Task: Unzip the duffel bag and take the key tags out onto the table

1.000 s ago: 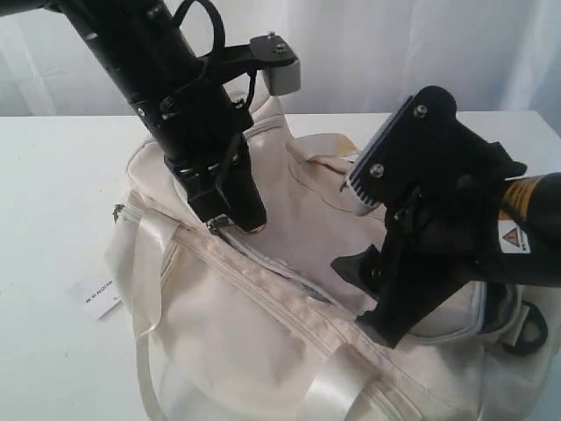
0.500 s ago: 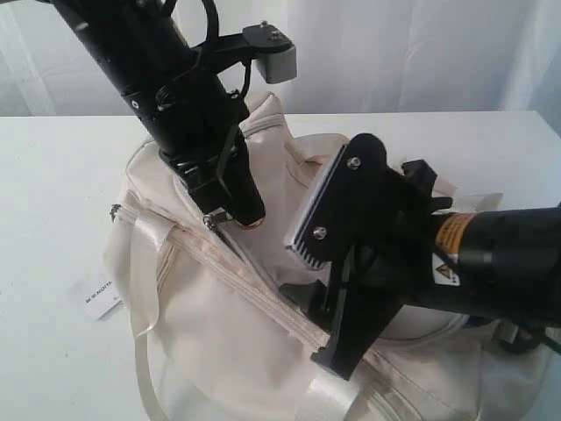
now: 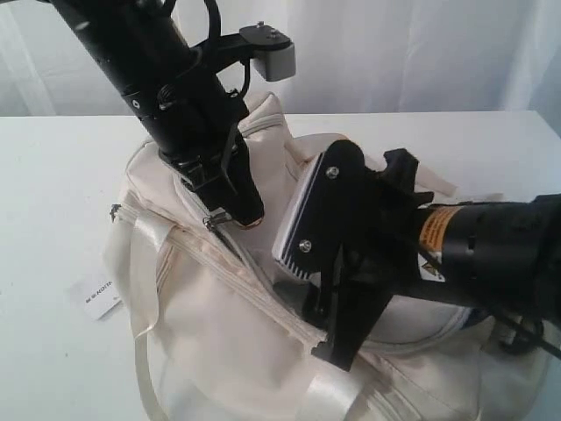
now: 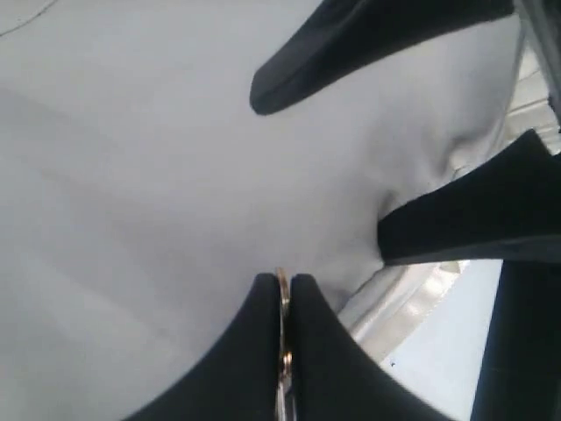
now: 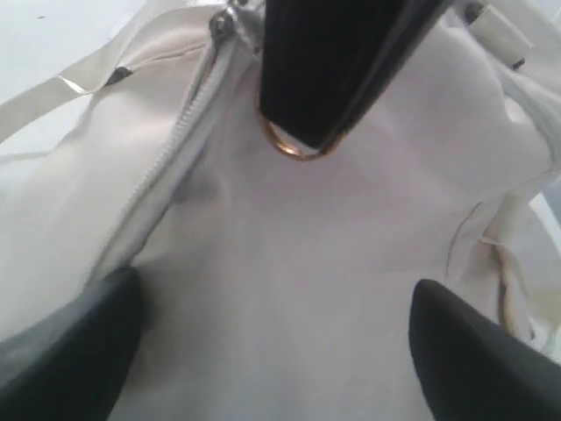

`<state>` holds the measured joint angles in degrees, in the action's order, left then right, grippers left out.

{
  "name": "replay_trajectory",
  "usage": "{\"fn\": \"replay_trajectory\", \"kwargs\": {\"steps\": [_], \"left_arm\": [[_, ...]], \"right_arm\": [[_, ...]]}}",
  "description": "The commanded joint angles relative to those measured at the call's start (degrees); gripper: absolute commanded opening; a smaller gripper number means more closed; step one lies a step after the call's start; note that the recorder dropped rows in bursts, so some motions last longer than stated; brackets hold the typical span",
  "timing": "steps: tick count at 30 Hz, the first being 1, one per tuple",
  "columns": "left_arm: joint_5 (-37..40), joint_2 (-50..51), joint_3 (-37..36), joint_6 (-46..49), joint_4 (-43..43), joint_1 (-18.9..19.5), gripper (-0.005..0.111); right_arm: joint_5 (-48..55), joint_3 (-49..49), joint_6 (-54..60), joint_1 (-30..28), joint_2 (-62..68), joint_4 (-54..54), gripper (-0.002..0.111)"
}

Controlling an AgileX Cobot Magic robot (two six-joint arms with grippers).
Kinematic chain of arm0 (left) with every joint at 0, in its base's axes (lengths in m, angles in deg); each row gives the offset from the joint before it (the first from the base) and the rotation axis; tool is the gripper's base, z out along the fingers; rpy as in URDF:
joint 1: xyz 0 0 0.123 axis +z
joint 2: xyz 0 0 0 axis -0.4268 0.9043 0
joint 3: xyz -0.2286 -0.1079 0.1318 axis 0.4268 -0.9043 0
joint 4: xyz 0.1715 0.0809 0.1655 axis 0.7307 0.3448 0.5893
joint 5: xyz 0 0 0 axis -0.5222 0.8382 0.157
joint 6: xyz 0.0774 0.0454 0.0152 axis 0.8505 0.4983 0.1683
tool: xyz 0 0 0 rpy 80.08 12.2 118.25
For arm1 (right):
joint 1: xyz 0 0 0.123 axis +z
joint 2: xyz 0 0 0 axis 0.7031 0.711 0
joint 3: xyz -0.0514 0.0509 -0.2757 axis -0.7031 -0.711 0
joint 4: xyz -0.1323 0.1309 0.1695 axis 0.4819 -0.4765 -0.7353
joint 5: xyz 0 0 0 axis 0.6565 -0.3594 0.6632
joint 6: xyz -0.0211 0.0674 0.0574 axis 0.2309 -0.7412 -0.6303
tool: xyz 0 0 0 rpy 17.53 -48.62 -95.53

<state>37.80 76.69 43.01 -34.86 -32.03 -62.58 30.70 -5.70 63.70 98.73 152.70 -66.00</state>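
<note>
The cream-white duffel bag (image 3: 219, 351) lies on the white table (image 3: 53, 175), its pale zipper (image 3: 250, 289) running slantwise across the top. My left gripper (image 3: 238, 213) is shut on the zipper's coppery pull ring (image 4: 282, 282) near the far-left end of the zip. My right gripper (image 3: 323, 329) hangs open just over the bag's top panel, close beside the left one, with only fabric (image 5: 289, 289) between its fingers (image 5: 88, 342). From the right wrist, the left gripper (image 5: 302, 145) shows with the ring (image 5: 294, 151) pinched in its tips. The key tags are hidden.
A white paper label (image 3: 96, 296) with printed text lies on the table left of the bag. A satin strap (image 3: 333, 390) crosses the bag's near side. A black D-ring (image 3: 526, 338) sticks out at the bag's right end. White curtains hang behind.
My right gripper has swung left and down over the bag, ending close to the left gripper. The left gripper has stayed shut on the pull ring, shifting only slightly.
</note>
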Motion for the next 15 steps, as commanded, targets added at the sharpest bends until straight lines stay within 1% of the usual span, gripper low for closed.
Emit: {"fn": "replay_trajectory", "kwargs": {"steps": [1,3,6,9,11,13,15], "left_arm": [[5.34,-1.09,-0.14,-0.64,-0.59,0.00,0.000],[5.34,-1.09,-0.14,-0.64,-0.08,0.00,0.000],[5.34,-1.09,-0.14,-0.64,0.44,0.00,0.000],[5.34,-1.09,-0.14,-0.64,0.74,0.00,0.000],[5.34,-1.09,-0.14,-0.64,0.74,0.00,0.000],[5.34,-1.09,-0.14,-0.64,0.74,0.00,0.000],[5.34,-1.09,-0.14,-0.64,0.74,0.00,0.000]], "right_arm": [[8.47,2.57,-4.16,-1.40,-4.09,8.62,0.080],[13.50,3.33,-9.18,-1.52,-5.77,13.56,0.080],[18.20,3.79,-14.00,-0.90,-8.82,12.91,0.080],[20.90,3.79,-12.89,1.36,-11.39,6.94,0.080],[22.42,3.69,-8.21,4.16,-11.79,1.01,0.080],[22.84,3.69,-5.00,6.67,-10.81,-1.38,0.080],[22.46,3.69,-4.73,8.12,-8.80,-1.38,0.080]]}}
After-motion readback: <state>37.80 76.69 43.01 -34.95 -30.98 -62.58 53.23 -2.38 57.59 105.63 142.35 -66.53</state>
